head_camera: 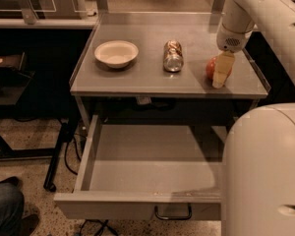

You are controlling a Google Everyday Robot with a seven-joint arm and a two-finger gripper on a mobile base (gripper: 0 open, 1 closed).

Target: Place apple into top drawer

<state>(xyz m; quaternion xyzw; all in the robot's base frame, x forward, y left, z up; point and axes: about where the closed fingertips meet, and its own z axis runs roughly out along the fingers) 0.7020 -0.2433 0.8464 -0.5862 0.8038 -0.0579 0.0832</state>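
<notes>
The red-orange apple (210, 69) sits on the grey table top (137, 80) near its right edge. My gripper (221, 71) hangs from the white arm (236, 23) and is down at the apple, its pale tip covering the apple's right side. The top drawer (113, 205) is pulled out wide below the table top, with nothing inside. Its dark pull handle (173, 214) shows at the middle of the front panel.
A silver-brown drinks can (173, 56) lies on its side at the table's middle. A white bowl (116, 53) stands to its left. My white body (265, 171) covers the drawer's right end. A person's leg (5, 205) is at the bottom left.
</notes>
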